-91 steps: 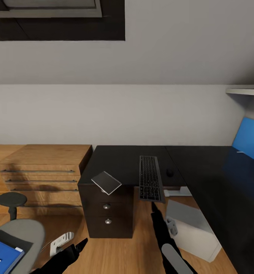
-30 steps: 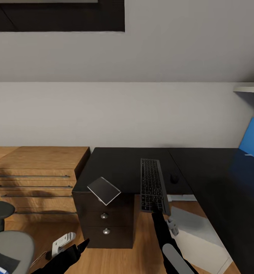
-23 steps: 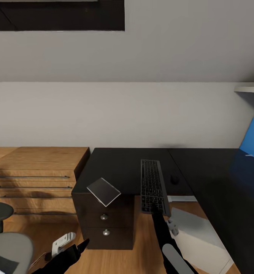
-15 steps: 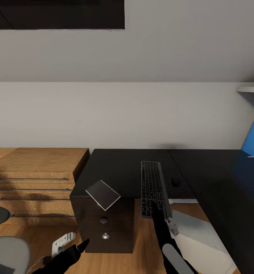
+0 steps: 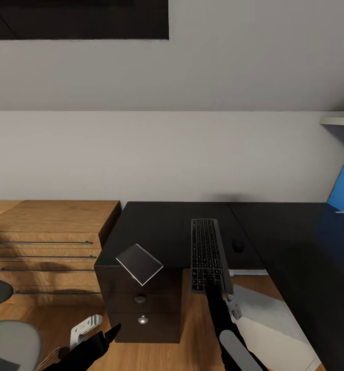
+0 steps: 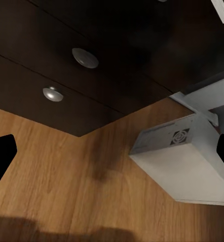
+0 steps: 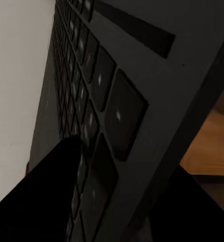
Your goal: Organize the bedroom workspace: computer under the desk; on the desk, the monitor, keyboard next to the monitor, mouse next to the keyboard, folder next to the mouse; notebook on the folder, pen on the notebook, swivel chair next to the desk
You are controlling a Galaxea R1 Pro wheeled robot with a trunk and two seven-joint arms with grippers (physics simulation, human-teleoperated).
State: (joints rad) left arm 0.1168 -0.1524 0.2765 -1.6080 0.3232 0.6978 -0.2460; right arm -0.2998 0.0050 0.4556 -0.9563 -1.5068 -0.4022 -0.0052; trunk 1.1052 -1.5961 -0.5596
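Already keyboard point(image 5: 207, 254) and mouse point(image 5: 238, 246) on desk point(image 5: 161, 229); right gripper point(image 5: 211, 288) grips keyboard, left gripper point(image 5: 112, 330) wide, empty

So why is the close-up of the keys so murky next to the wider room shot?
In the right wrist view the keyboard sits so close that its keys look stretched and soft, with a dark finger blocking part of the frame. In the head view the keyboard is evenly lit and sharp, though the black desk swallows detail. In the left wrist view a soft shadow lies on the floor.
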